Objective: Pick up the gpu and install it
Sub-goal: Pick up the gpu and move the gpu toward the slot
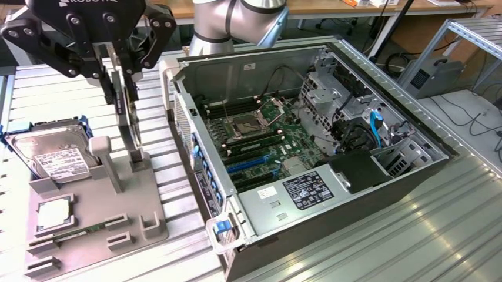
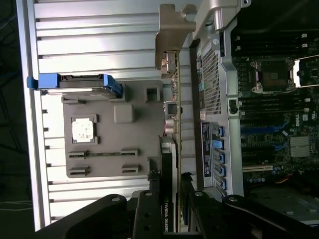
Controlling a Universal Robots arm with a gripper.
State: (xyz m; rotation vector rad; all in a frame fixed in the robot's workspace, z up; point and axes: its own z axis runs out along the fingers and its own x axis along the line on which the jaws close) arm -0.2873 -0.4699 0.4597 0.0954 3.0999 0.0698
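End effector [image 1: 119,73] pinching gpu [image 1: 128,117] upright at gray tray [image 1: 133,205]; tray holds hard drive [image 1: 55,155], processor chip [image 1: 53,214]; computer case [image 1: 211,82] open.

We see a black pincer [image 1: 117,73]. The gpu [image 2: 166,169] has a black face and a yellow-green board edge. The holder tray [image 1: 94,226] is plain grey. The hard drive [image 1: 55,155] is silver with a white label, and it sits in a blue frame. The tabletop [image 1: 408,235] is silver with parallel ribs. The computer case [image 1: 314,249] is dark grey; inside it, the motherboard [image 1: 274,135] is green with blue slots [image 1: 251,161] and a light blue cable [image 1: 375,132].
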